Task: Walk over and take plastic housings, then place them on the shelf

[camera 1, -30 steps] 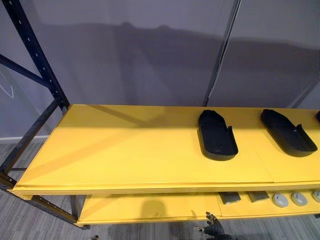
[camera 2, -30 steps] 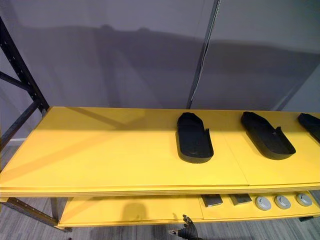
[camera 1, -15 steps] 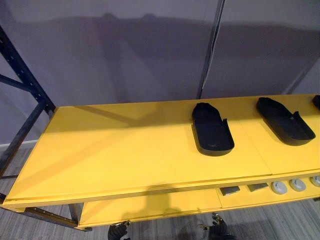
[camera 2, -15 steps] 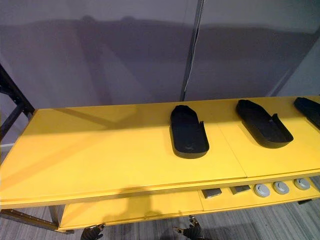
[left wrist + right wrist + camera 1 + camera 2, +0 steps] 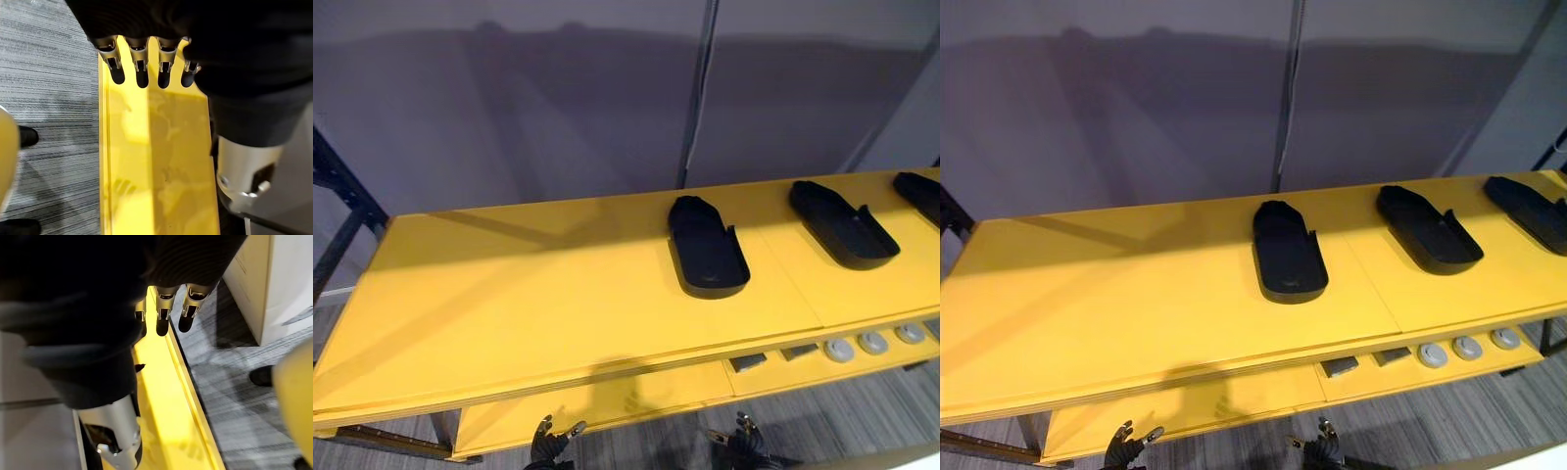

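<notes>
My left hand (image 5: 548, 446) and right hand (image 5: 740, 448) hang low before the shelf (image 5: 509, 294), fingers straight and relaxed, carrying nothing (sensible while walking, I'd judge). Three black housings (image 5: 707, 247) lie flat in a row on the yellow top board, well apart from each other, probably spaced so fingers can get around each.
</notes>
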{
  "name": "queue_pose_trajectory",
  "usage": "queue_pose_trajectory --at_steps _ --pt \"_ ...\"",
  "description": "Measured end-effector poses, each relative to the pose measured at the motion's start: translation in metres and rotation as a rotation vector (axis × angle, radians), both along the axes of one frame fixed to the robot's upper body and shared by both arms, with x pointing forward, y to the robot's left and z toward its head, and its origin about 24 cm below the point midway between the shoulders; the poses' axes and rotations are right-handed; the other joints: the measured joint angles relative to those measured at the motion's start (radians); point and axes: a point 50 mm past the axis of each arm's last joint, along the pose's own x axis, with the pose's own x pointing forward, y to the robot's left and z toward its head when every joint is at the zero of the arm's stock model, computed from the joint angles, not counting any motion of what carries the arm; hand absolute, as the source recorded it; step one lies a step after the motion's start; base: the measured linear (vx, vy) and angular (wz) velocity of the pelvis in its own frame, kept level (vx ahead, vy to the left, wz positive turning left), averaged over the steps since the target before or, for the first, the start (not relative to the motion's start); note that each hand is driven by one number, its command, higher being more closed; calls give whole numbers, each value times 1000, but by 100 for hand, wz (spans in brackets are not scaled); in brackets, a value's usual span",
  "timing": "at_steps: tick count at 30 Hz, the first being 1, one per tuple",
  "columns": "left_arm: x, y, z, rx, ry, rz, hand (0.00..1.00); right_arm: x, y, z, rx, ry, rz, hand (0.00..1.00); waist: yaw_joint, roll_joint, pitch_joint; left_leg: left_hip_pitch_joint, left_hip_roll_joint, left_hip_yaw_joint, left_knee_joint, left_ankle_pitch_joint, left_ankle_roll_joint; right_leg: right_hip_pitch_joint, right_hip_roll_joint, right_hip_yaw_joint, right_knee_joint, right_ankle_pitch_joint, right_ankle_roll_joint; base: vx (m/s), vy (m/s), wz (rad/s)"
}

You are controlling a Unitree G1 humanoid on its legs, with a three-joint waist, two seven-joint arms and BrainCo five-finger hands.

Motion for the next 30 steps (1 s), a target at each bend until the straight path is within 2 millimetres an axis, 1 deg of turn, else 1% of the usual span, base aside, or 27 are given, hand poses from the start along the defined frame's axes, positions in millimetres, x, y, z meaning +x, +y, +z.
queue_pose_trajectory --at_steps 3,4,5,6,7,9,10,11,12,13,14,15,16,17,18,19,20,21,23,24,25,26,27,28,29,30 --pt "9 -1 4 -6 -34 6 0 7 -2 4 -10 -28 4 0 -2 -4 19 -28 -1 18 59 -27 17 -34 13 42 31 1 1 -60 35 -46" --pt "15 -2 6 -10 -51 11 0 14 -2 7 -12 -49 9 0 -3 -7 28 -43 -1 27 91 -42 24 -58 19 71 44 5 6 -131 88 -77" --pt "20 -2 8 -10 -70 16 0 21 0 11 -15 -74 22 0 1 -11 35 -61 2 68 124 -61 34 -92 29 115 62 15 11 -147 98 -91" --pt "20 -1 9 -9 -73 21 0 26 2 14 -17 -94 34 0 -1 -11 37 -72 5 85 142 -70 39 -105 35 138 63 24 16 -196 139 -139" --pt "25 -1 10 -9 -85 23 0 41 6 23 -21 -151 56 0 0 -16 49 -101 14 143 185 -90 50 -136 49 198 55 60 30 -172 120 -126" --pt "34 0 14 -5 -108 18 0 51 9 30 -29 -190 72 0 -5 -33 66 -133 21 184 221 -100 65 -161 50 232 27 107 40 -216 110 -98" --pt "44 -1 18 -6 -135 10 0 55 9 34 -38 -207 78 0 -1 -37 75 -160 34 221 222 -95 85 -172 44 231 -14 143 44 -261 100 -75" --pt "50 -1 20 -3 -149 3 0 54 9 33 -40 -204 79 0 6 -42 82 -168 35 252 216 -86 98 -217 32 128 130 73 37 -225 94 -66" --pt "52 -3 21 -5 -154 -5 0 52 8 32 -43 -198 78 0 4 -42 82 -163 34 262 208 -81 102 -229 22 85 218 23 35 -130 90 -47" --pt "52 -4 20 -6 -149 -17 0 49 7 30 -46 -185 78 0 -1 -41 83 -152 29 272 193 -72 106 -229 6 33 330 -45 37 -99 98 -33" --pt "52 -8 20 -3 -146 -52 0 44 6 26 -54 -160 86 0 -1 -45 80 -140 16 290 172 -60 109 -206 -21 -15 467 -125 52 -90 78 -30" --pt "53 -8 21 -2 -148 -62 0 41 7 23 -51 -142 88 0 -4 -54 72 -140 4 302 156 -45 112 -176 -38 -33 500 -164 48 -62 35 -27" --pt "54 -9 21 -3 -149 -61 0 38 7 20 -48 -126 90 0 -3 -60 66 -141 -4 312 145 -36 110 -155 -50 -42 500 -188 49 -14 -15 -33" --pt "54 -8 21 0 -147 -61 0 36 7 15 -43 -91 98 0 0 -74 47 -151 -10 336 134 -23 108 -116 -71 -69 443 -221 54 -4 -30 -76" --pt "52 -5 19 6 -138 -63 0 37 8 11 -50 -62 125 0 12 -78 42 -157 -15 375 126 -8 99 -91 -85 -102 312 -230 44 -3 -39 -97" --pt "51 -5 18 7 -127 -65 0 39 6 10 -60 -54 143 0 16 -76 32 -169 -25 372 112 3 100 -91 -81 -116 253 -227 35 -56 -75 -127" --pt "48 -9 13 -4 -95 -79 0 41 -5 8 -101 -24 173 0 7 -40 15 -182 -20 330 63 41 97 -73 -45 -89 139 -153 -4 -62 -70 -97" --pt "47 -10 13 -4 -89 -90 0 40 -10 7 -117 -7 175 0 0 -33 11 -172 -19 323 38 62 89 -57 -36 -76 89 -121 -9 -76 -80 -83" --pt "46 -12 12 -2 -86 -108 0 34 -18 5 -133 18 169 0 -2 -32 3 -140 -8 336 -3 81 76 -48 -13 -36 32 -75 -10 -66 -59 -78" --pt "44 -11 10 -2 -75 -107 0 35 -20 5 -141 16 172 0 -3 -29 -1 -132 8 357 -15 87 70 -49 1 -36 -5 -37 -14 -81 -59 -99" --pt "44 -10 10 0 -72 -107 0 37 -19 6 -144 13 177 0 -2 -28 -3 -130 20 373 -18 90 68 -54 3 -49 -23 -20 -18 -118 -101 -112" --pt "43 -9 9 3 -66 -106 0 42 -17 8 -149 -1 191 0 -1 -29 -5 -129 40 418 -18 94 67 -67 -24 -201 -16 -35 -61 -124 -92 -120" --pt "43 -8 9 6 -63 -107 0 46 -16 10 -148 -11 195 0 -1 -26 -1 -106 46 473 -21 94 67 -99 -121 -446 96 -71 -66 -107 -72 -130" --pt "40 -6 9 11 -57 -105 0 48 -13 10 -146 -14 203 0 6 -29 -1 -89 47 512 -21 94 66 -107 -166 -551 138 -69 -59 -54 -30 -155" --pt "35 0 7 24 -39 -100 0 51 -7 11 -143 -23 229 0 15 -31 3 -52 45 563 -17 93 64 -121 -196 -647 186 -65 -57 -25 -36 -144" --pt "32 2 6 26 -30 -98 0 53 -6 12 -146 -30 242 0 19 -27 4 -37 44 569 -18 96 59 -120 -192 -668 185 -67 -65 -31 -107 -158"
